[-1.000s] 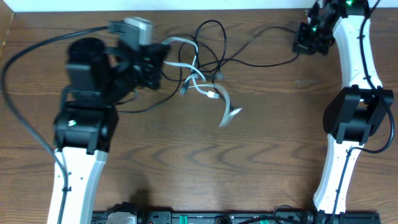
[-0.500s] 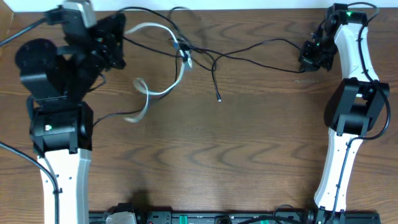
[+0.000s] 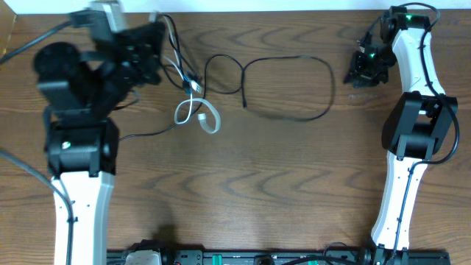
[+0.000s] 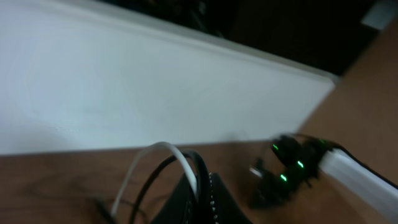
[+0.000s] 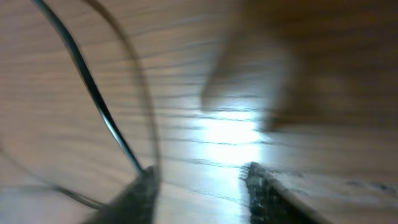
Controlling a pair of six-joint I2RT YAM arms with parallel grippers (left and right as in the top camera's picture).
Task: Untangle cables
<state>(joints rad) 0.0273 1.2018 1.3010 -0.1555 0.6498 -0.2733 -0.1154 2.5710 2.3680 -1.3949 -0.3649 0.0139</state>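
The black cable lies in a wide slack loop across the middle back of the table. The white cable hangs in a small loop below my left gripper, which is raised at the back left. In the left wrist view the left gripper is shut on both the white cable and the black cable. My right gripper is at the back right, apart from the loop's right end. In the right wrist view the right gripper is open, with the black cable beside its left finger.
A thick black arm cable arcs at the far left. A white wall runs along the table's back edge. The right arm stands along the right side. Bare wood lies in front of the cables.
The black cable, taut to the right gripper before, has gone slack into a loop and is free of it. The left gripper shifted toward the back and the white cable swung under it.
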